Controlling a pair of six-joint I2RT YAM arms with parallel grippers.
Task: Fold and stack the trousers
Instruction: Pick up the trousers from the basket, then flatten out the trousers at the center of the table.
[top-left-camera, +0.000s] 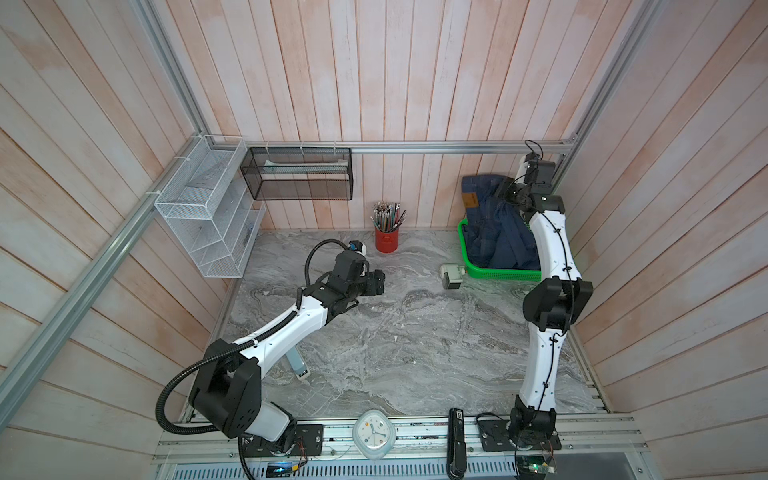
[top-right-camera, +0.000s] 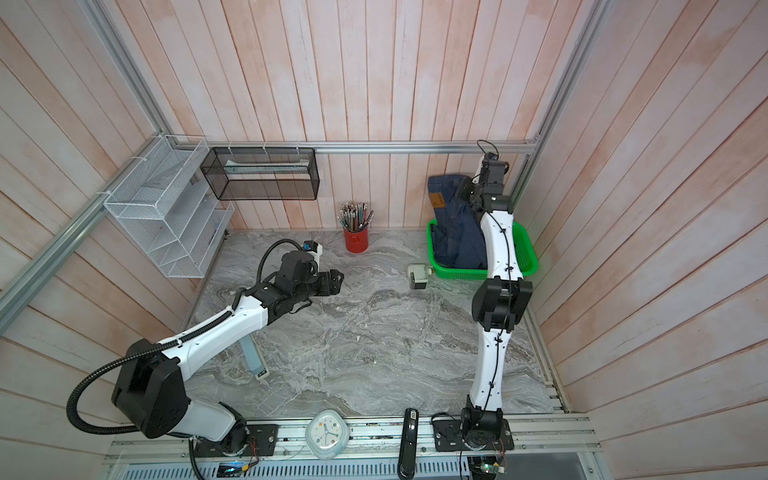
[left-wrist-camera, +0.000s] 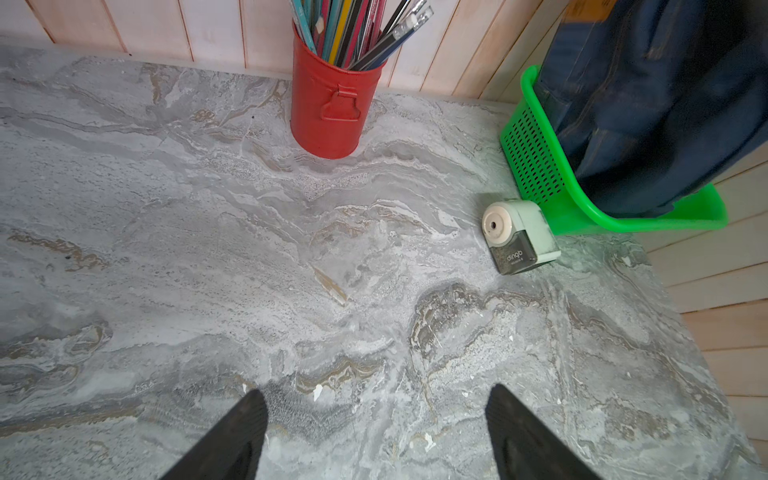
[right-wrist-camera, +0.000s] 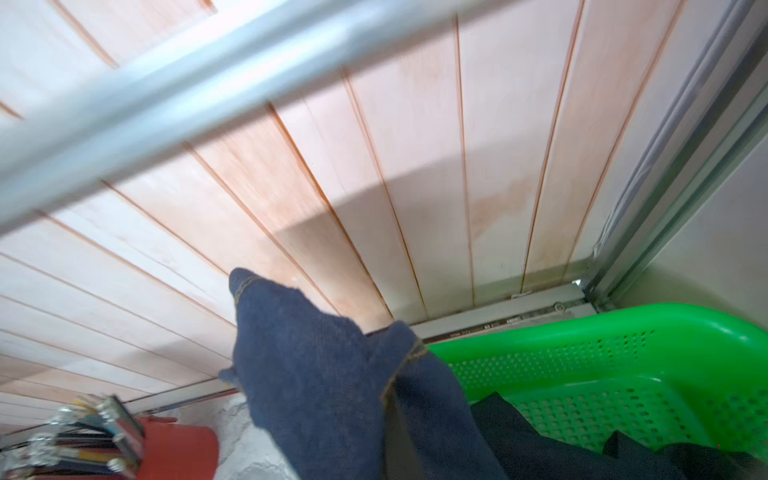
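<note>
The trousers (top-left-camera: 486, 220), dark navy denim with a tan waistband patch, hang partly lifted out of a green basket (top-left-camera: 498, 275) at the back right, seen in both top views (top-right-camera: 453, 224). My right gripper (top-left-camera: 506, 194) is raised above the basket and shut on a fold of the denim (right-wrist-camera: 316, 374), which covers its fingers in the right wrist view. My left gripper (top-left-camera: 380, 283) hovers over the bare marble table left of centre. It is open, its two black fingertips (left-wrist-camera: 249, 411) wide apart with nothing between them. The left wrist view shows the trousers (left-wrist-camera: 648, 104) rising out of the basket (left-wrist-camera: 536, 166).
A red cup of pencils (top-left-camera: 386, 243) stands at the back wall, and a pencil sharpener (top-left-camera: 451, 276) lies just left of the basket. Wire shelves (top-left-camera: 208, 216) hang on the left wall. A clock (top-left-camera: 372, 432) and a black stapler (top-left-camera: 456, 440) sit on the front rail.
</note>
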